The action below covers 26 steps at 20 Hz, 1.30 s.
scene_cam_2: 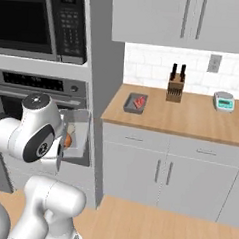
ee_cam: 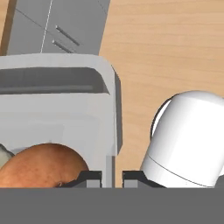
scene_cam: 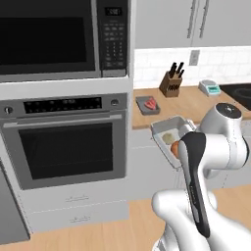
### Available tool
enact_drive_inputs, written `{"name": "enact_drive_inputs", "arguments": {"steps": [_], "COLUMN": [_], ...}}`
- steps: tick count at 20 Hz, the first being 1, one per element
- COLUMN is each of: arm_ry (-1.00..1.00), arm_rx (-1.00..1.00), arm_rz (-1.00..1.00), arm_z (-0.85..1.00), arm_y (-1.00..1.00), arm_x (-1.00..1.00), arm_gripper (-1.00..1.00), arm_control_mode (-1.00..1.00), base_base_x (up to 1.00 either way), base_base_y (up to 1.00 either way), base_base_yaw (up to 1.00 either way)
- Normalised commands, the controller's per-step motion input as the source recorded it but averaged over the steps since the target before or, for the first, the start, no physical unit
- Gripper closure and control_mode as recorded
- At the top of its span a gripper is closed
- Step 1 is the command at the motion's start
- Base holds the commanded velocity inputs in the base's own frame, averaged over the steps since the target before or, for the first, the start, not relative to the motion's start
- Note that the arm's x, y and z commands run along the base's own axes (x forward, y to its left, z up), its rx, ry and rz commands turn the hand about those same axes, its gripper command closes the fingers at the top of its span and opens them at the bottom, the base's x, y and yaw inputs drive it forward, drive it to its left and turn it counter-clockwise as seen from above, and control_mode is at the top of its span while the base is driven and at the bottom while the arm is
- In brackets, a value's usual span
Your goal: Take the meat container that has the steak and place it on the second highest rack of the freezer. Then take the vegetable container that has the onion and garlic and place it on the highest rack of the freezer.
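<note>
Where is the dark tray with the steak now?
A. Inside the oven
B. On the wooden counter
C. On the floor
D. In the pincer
B: the meat container with the steak rests on the wooden counter, near the knife block.

1. Setting: a rendered home kitchen.
2. Built-in oven point(scene_cam: 66, 147) with black window, microwave point(scene_cam: 63, 37) stacked above it, at 9 o'clock in the left base view.
3. Wooden table point(scene_cam_2: 182, 113) over grey cabinet doors point(scene_cam_2: 160, 176); white tile backsplash point(scene_cam_2: 195, 66) behind.
4. On the table: knife block point(scene_cam_2: 175, 87) at 12 o'clock, kitchen scale point(scene_cam_2: 224, 101) at 2 o'clock.
5. Wall cupboards point(scene_cam_2: 188, 18) overhead; wood plank floor point(scene_cam_2: 150, 226).
</note>
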Motion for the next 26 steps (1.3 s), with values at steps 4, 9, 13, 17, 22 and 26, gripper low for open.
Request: {"name": "enact_drive_inputs", "arguments": {"steps": [4,9,13,17,22,26], "arm_ry": [0.0,0.0,0.0,0.0,0.0,0.0], "arm_rx": [0.0,0.0,0.0,0.0,0.0,0.0], "arm_rz": [0.0,0.0,0.0,0.0,0.0,0.0], "arm_z": [0.0,0.0,0.0,0.0,0.0,0.0], "arm_y": [0.0,0.0,0.0,0.0,0.0,0.0], "arm_x": [0.0,0.0,0.0,0.0,0.0,0.0], "arm_gripper": [1.0,1.0,1.0,1.0,1.0,1.0], "arm_control_mode": [1.0,1.0,1.0,1.0,1.0,1.0], "base_base_x": [-0.02,-0.06,-0.12,-0.02,0.0,0.0], "base_base_y": [1.0,1.0,1.0,1.0,1.0,1.0], "base_base_yaw": [0.0,0.0,0.0,0.0,0.0,0.0]}}
